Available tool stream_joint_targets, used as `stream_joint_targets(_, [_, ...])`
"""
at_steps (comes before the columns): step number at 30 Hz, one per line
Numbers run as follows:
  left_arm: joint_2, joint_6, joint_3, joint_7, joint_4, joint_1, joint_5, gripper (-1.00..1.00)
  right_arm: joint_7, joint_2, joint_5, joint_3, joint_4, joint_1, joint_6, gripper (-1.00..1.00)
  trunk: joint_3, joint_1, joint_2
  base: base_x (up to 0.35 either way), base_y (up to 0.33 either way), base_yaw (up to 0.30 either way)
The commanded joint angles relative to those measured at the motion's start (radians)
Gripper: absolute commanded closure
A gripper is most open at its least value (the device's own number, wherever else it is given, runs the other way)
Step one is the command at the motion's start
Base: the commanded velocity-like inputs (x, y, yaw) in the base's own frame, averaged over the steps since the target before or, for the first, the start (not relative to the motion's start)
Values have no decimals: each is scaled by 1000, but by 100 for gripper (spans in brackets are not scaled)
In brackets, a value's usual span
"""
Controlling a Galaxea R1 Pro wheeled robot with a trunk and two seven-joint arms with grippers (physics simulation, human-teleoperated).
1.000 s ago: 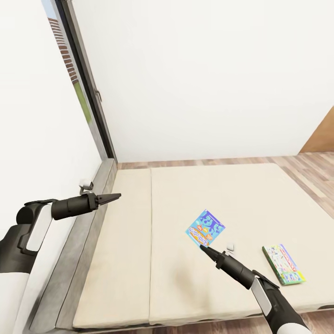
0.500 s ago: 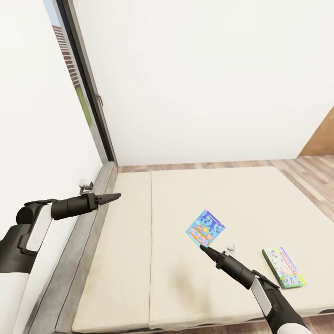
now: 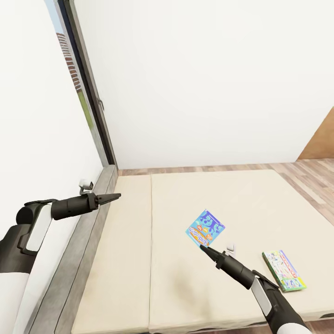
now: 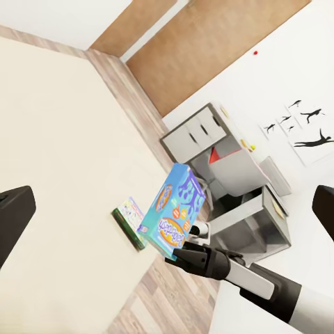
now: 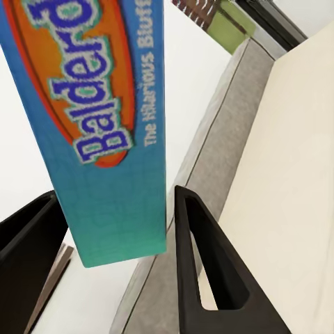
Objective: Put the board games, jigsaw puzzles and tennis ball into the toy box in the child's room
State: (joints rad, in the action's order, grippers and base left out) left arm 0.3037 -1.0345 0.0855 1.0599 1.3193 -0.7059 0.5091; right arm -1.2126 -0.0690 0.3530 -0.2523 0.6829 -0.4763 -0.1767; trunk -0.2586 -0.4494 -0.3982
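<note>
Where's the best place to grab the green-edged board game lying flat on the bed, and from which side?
Probably its near short edge, pinched across the thin thickness. The green-edged board game lies flat on the bed close to the near side, so jaws coming in low from the robot's side could close over that edge.

The bed [image 3: 185, 260] is running off the bottom edge, and the green game box's [image 3: 284, 271] print is looking too tiny to read.

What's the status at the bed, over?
Right gripper shut on blue Balderdash box, lifted. Left gripper open, idle. Second game box on bed.
</note>
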Motion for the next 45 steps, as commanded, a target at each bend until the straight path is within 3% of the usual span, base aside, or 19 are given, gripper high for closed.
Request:
stream_joint_targets(1, [0, -4, 0, 3, 0, -1, -1, -100, -4, 0, 4, -1, 0, -1, -10, 100, 0, -1, -2, 0, 0, 0])
stream_joint_targets(45, [1, -4, 0, 5, 0, 0, 0, -100, -3, 0, 4, -1, 0, -1, -10, 100, 72, -1, -2, 0, 0, 0])
